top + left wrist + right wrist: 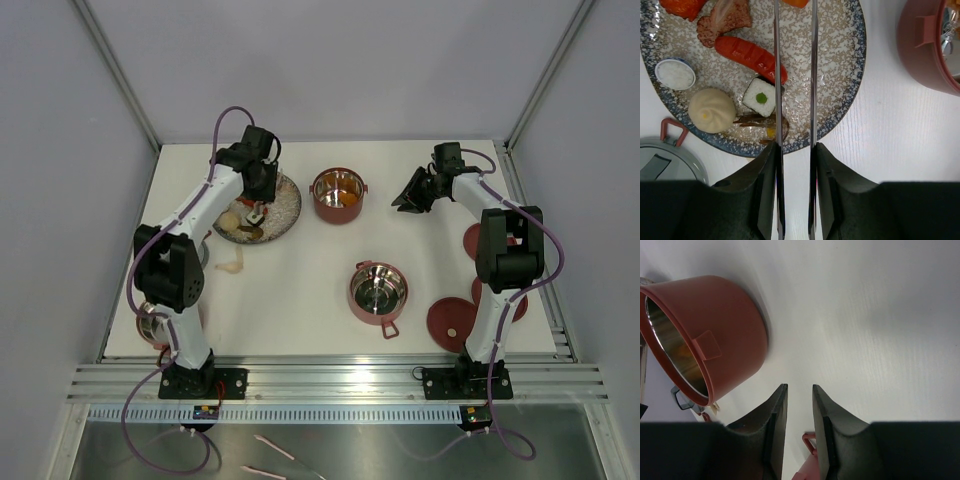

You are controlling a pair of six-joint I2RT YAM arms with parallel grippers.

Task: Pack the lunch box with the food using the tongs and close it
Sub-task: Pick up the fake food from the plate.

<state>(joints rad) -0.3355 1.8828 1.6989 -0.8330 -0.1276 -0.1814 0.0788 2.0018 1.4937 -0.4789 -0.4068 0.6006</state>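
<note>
Pinches the tongs (813,75) in the left claw (795,146), both thin blades running between the fingers and out over the speckled plate (840,75). Lays one blade across the end of a red sausage (747,52), just beside a white sushi roll (760,97). Holds the right claw (799,387) slightly spread and gripping nothing, above the bare surface (300,270) near the far tier (339,192) with orange food inside. Shows an empty second tier (378,290) nearer the arms and a red lid (452,322) flat beside it.
</note>
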